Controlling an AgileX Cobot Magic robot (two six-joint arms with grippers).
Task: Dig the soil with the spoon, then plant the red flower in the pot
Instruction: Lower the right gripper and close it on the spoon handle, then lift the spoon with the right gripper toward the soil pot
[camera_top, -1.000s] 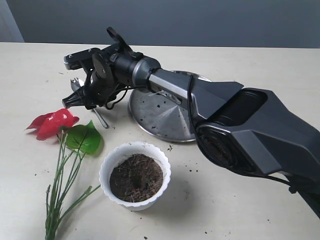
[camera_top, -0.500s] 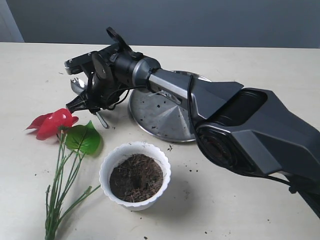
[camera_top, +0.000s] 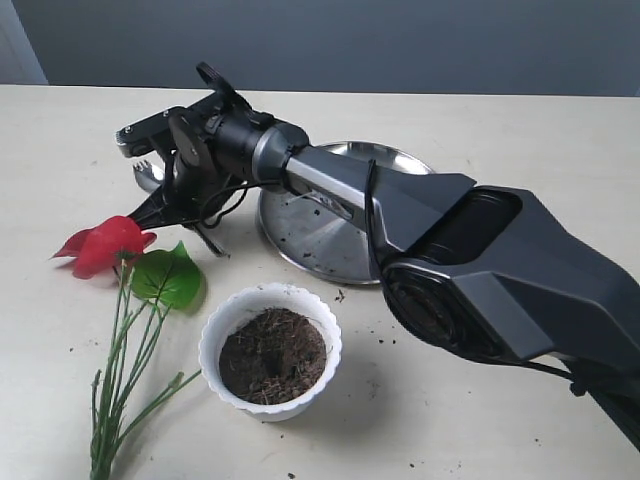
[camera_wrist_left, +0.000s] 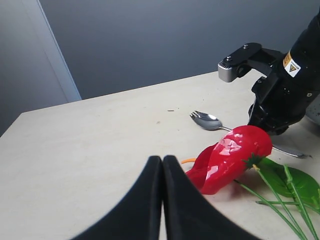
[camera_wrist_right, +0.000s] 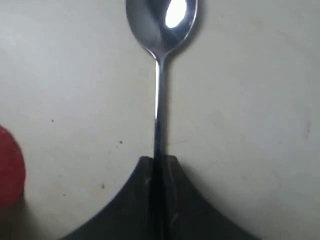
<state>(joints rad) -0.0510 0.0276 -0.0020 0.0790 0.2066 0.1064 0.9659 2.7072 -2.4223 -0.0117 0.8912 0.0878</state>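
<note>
The spoon (camera_top: 148, 173) lies low at the table, bowl toward the far left. My right gripper (camera_top: 196, 226) reaches across from the right and is shut on its thin handle (camera_wrist_right: 158, 100); the right wrist view shows the handle between the closed fingers. The red flower (camera_top: 108, 243) lies flat just in front of it, with green stems (camera_top: 120, 370) trailing toward the near edge. The white fluted pot (camera_top: 215, 330) holds dark soil (camera_top: 272, 353) with a hollow in it. My left gripper (camera_wrist_left: 162, 159) is shut and empty, well above the table; the exterior view does not show it.
The round steel plate (camera_top: 330, 235), speckled with soil crumbs, lies behind the pot under the right arm. Loose crumbs dot the table right of the pot. The right arm's black wrist (camera_wrist_left: 282, 90) stands just behind the bloom, with the spoon's bowl (camera_wrist_left: 206, 120) beside it.
The right gripper has come down slightly, turned and closed on the spoon. Flower and pot have not moved.
</note>
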